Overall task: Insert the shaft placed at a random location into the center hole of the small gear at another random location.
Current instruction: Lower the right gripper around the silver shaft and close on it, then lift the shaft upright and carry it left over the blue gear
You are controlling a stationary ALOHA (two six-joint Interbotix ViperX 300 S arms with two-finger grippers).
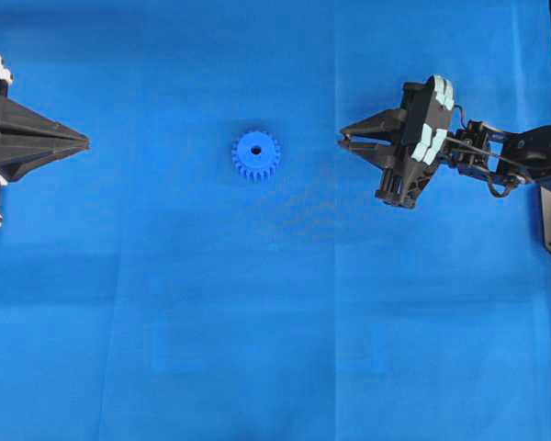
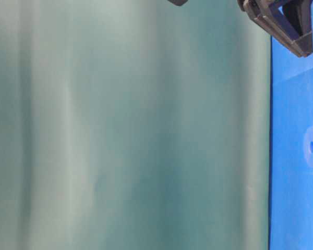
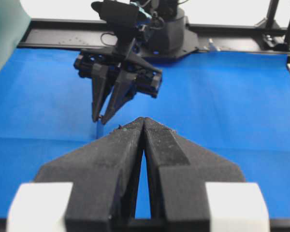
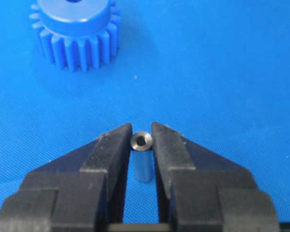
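Between the right gripper's [image 4: 141, 137] fingertips the shaft [image 4: 141, 159] is pinched, seen in the right wrist view with its hollow end face pointing toward the camera and its body running back along the gap. Jaws are pressed onto it from both sides; contact looks made near the tips only, so the hold is judged marginal.

Small gear [image 1: 256, 154] is lying flat on the blue mat [image 1: 165, 322], well apart from the right gripper [image 1: 344, 141] and left of it in the overhead view. Center hole [image 1: 256, 151] is facing up and unobstructed.

Left gripper [image 3: 143, 121] is parked at the mat's left edge, jaws pressed together, nothing held.

Step in hand is judged to be securing the pick before the lift. Notes for doing it well:
- Grip should be confirmed firm before any lift; a tip-only pinch on a smooth pin can let it pivot or slip.
- Lift should be made straight up, slowly.
- Shaft axis must be brought vertical over the hole; tilt should be checked in the wrist view.
- Descent should be made slowly, since hole and pin look close in width.
- Gear is unrestrained; side load will push it. Bracing by the left gripper could be considered.
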